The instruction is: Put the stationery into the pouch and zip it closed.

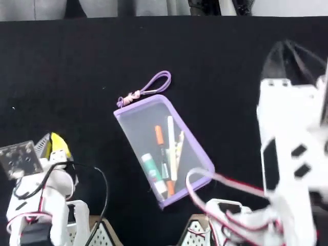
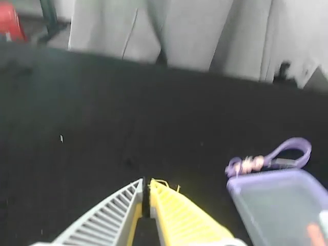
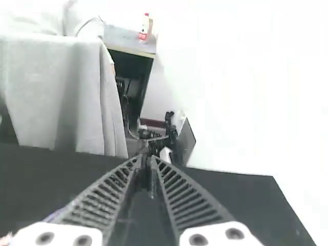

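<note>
**While both tools sit closed, the filled pouch lies mid-tabletop**

Seen from the high camera, the pouch (image 1: 136,123) lies slantwise near the middle of the black tabletop (image 1: 61,66), clear-walled with purple edging. The stationery (image 1: 165,154) is inside it: pens side by side and a glue stick toward the near end. Its purple wrist loop (image 1: 156,82) trails off the far corner. I cannot tell whether the zip is fully drawn. The left tool (image 1: 54,141), yellow and grey, sits at the near left, well apart from the pouch. The right tool (image 1: 291,56), black, is at the right, apart from the pouch too.

In the left wrist view, the left tool's fingers (image 2: 174,210) meet at the tips with nothing between them, over bare tabletop; the pouch's corner and loop lie off to one side.

In the right wrist view, the right tool's fingers (image 3: 179,195) are likewise pressed together and hold nothing. Beyond them are the tabletop's edge and a white cloth (image 3: 51,87).
</note>
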`<state>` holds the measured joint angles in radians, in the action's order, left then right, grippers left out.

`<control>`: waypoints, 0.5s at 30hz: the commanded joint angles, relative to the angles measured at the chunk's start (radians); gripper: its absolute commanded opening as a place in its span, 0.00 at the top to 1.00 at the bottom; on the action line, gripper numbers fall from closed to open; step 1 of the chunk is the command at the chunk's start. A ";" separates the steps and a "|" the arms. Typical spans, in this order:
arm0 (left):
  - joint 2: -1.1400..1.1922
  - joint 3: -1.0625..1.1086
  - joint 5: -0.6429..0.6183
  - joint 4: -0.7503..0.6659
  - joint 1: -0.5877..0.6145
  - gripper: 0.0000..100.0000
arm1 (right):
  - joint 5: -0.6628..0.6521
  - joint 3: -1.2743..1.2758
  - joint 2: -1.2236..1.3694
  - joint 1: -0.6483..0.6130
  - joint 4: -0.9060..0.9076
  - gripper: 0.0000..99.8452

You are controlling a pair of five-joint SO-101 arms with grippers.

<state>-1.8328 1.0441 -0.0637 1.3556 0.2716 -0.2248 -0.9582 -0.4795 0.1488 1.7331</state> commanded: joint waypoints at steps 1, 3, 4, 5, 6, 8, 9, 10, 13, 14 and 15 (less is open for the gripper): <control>0.006 0.062 0.000 0.020 0.005 0.97 | 0.011 0.343 -0.179 0.021 0.026 0.99; 0.006 0.111 0.000 -0.002 0.008 0.97 | 0.011 0.519 -0.274 0.018 0.014 0.99; 0.006 0.139 0.000 -0.018 0.008 0.97 | 0.011 0.608 -0.320 0.008 -0.003 0.99; 0.006 0.166 0.000 -0.032 0.008 0.97 | 0.011 0.699 -0.367 -0.012 -0.025 0.99; 0.006 0.193 -0.002 -0.040 0.002 0.97 | 0.011 0.789 -0.415 -0.029 -0.048 0.99; 0.006 0.232 -0.006 -0.048 0.001 0.97 | 0.011 0.972 -0.515 -0.041 -0.086 0.99; 0.006 0.252 -0.006 -0.049 0.001 0.97 | 0.011 1.063 -0.568 -0.043 -0.112 0.99; 0.006 0.271 -0.003 -0.058 0.002 0.97 | 0.011 1.148 -0.625 -0.043 -0.140 0.99; 0.006 0.364 0.000 -0.143 0.010 0.97 | 0.006 1.388 -0.805 -0.040 -0.227 0.99; 0.008 0.415 0.000 -0.186 0.010 0.97 | 0.003 1.461 -0.863 -0.041 -0.255 0.99; 0.008 0.461 0.000 -0.235 0.010 0.97 | 0.003 1.527 -0.918 -0.043 -0.278 0.98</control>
<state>-1.8313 1.3878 -0.0637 1.2559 0.2716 -0.2248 0.2954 -1.1884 0.1197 1.5627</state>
